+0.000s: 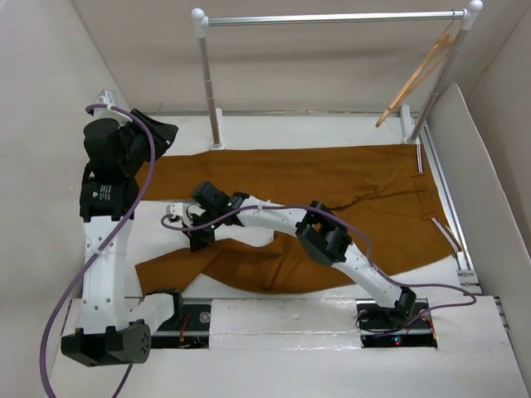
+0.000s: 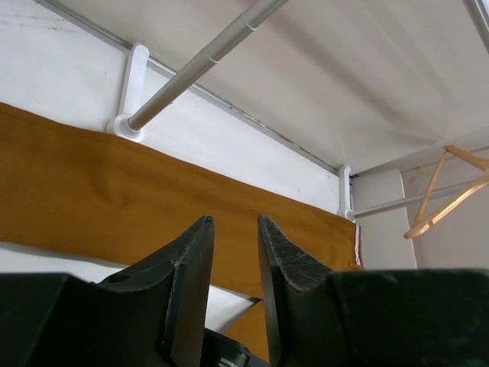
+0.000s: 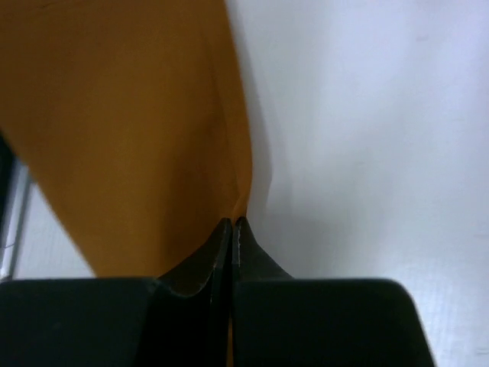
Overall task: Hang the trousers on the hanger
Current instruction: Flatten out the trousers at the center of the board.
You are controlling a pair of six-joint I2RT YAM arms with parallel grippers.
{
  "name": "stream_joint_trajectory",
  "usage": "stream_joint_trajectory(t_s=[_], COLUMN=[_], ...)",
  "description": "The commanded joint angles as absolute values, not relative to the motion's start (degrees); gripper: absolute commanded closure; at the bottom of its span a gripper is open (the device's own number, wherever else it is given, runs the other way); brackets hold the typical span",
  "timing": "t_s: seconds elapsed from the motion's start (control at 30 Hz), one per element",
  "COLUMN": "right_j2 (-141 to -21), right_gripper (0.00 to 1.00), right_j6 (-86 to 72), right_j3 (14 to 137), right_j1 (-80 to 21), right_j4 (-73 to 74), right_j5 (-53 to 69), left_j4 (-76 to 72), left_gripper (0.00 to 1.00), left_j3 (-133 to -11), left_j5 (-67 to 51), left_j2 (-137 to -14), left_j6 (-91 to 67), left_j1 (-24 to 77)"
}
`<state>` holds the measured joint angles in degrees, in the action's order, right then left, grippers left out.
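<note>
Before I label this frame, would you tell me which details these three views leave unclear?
1. Right wrist view: the right end effector is shut on an edge of the rust-brown cloth trousers; its own fingers hide how much cloth is pinched.
2. Top view: the white right arm covers part of the near leg.
3. Left wrist view: the thin light-tan wooden hanger is cut by the right edge, hook unseen.
</note>
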<state>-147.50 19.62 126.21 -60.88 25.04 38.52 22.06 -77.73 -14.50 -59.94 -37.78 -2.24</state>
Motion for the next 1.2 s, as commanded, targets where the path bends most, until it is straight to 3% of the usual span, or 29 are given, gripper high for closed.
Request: stream_joint_trajectory(t_s=[0.0, 0.23, 0.47, 0.67, 0.8, 0.93, 0.97, 1.03, 1.07, 1.17], right_j2=[-139.0, -120.8, -113.6, -128.6, -142.4, -145.5, -144.8, -141.3, -139.9, -134.4], right_gripper=[1.0, 1.0, 1.0, 1.0, 1.0, 0.96, 0.78, 0.51, 0.28, 0.22], right_j6=[18.7, 23.8, 23.4, 14.7, 13.6, 7.9, 6.4, 4.0, 3.9, 4.8], right_j3=[120.3, 115.2, 114.9, 120.1, 137.4, 138.3, 137.1, 132.8, 131.8, 128.0], right_j1=[-63.3, -66.9, -65.5, -57.1, -53.0, -47.7, -46.9, -45.9, -45.3, -44.1], right_j4=[20.3, 23.0, 20.9, 15.8, 21.5, 13.9, 12.2, 7.9, 7.7, 9.0], right_j5=[45.5, 52.9, 59.6, 58.1, 52.9, 46.3, 44.5, 42.6, 42.6, 45.3], left_j4=[21.7, 26.7, 30.4, 31.4, 32.1, 32.8, 32.6, 33.7, 34.9, 37.2], left_gripper=[0.75, 0.73, 0.71, 0.68, 0.68, 0.68, 0.68, 0.66, 0.65, 0.61], left_j3=[-80.3, -89.1, -95.1, -96.2, -95.5, -93.1, -92.2, -90.6, -89.6, -82.8], left_j5=[-13.5, -3.0, 6.1, 9.8, 11.6, 15.2, 16.4, 17.2, 17.5, 15.7], left_j2=[-60.4, -63.4, -64.5, -66.3, -68.0, -69.2, -69.9, -70.7, -71.6, -71.5], left_j6=[-35.4, -29.4, -27.2, -26.4, -25.8, -24.3, -23.7, -23.7, -23.8, -25.2], left_j1=[-1.9, -1.9, -1.9, -1.9, -1.9, -1.9, -1.9, -1.9, -1.9, -3.9])
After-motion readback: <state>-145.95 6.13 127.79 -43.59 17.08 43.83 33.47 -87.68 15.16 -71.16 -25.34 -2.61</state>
